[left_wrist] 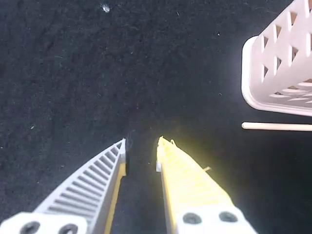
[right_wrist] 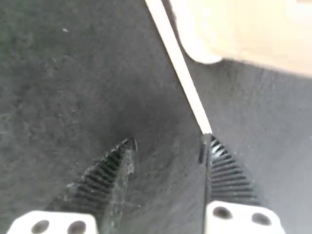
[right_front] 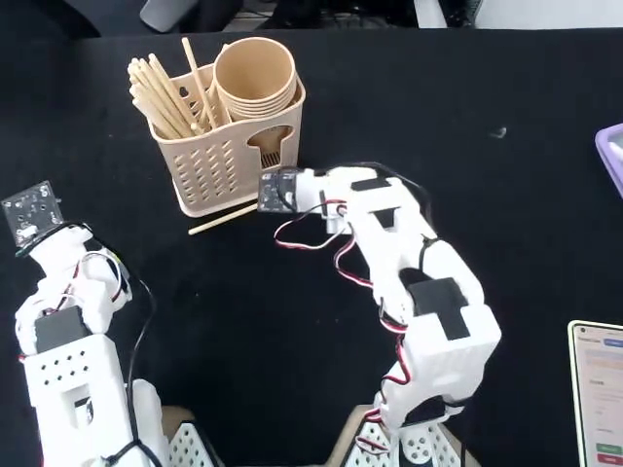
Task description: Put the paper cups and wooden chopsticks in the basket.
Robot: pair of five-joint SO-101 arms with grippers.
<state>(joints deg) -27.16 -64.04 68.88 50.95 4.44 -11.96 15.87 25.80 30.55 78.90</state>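
Wooden chopstick, a single pale thin stick, lies flat on the black table, just beside the base of the beige perforated plastic basket. A bundle of pale wooden chopsticks stands tilted in one side of the basket. A stack of brown paper cups stands upright in the other side. The white right arm extends to the loose chopstick. Its jaws are open, low over the table, with one jaw tip at the chopstick's end. The white left arm is well apart from the basket. Its jaws are narrowly open and hold nothing.
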